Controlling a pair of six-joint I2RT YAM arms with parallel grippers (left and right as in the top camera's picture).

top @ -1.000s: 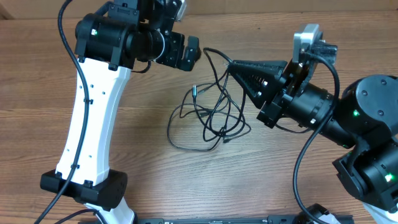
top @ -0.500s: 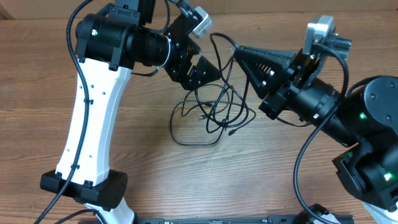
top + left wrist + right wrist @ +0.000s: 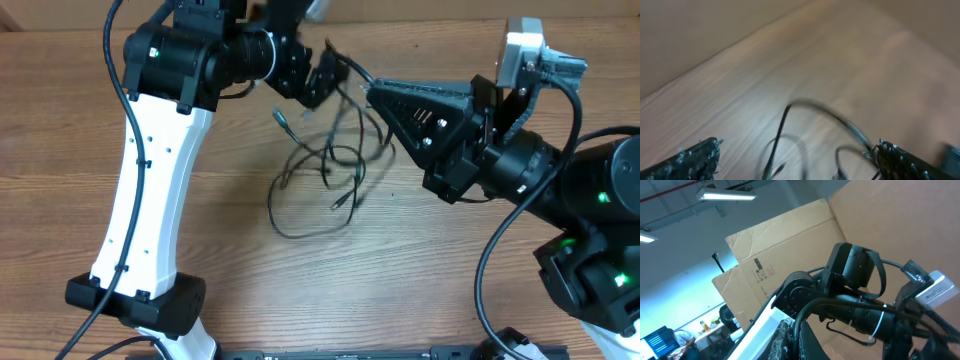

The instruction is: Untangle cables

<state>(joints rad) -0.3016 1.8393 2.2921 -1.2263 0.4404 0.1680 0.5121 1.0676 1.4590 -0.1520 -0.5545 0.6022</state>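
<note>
Trailing from the clamped right claw [image 3: 372, 92], the cables [image 3: 338, 153] sprawl beside it.

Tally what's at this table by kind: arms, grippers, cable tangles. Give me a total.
Arms: 2, the left arm and right arm
Grippers: 2, the left gripper and right gripper
Tangles: 1, the cable tangle; its strands are too knotted to count
Total: 5

We count two: left gripper [image 3: 325, 78], right gripper [image 3: 375, 93]; one tangle of cables [image 3: 338, 152] at twelve o'clock, cords not separable.
</note>
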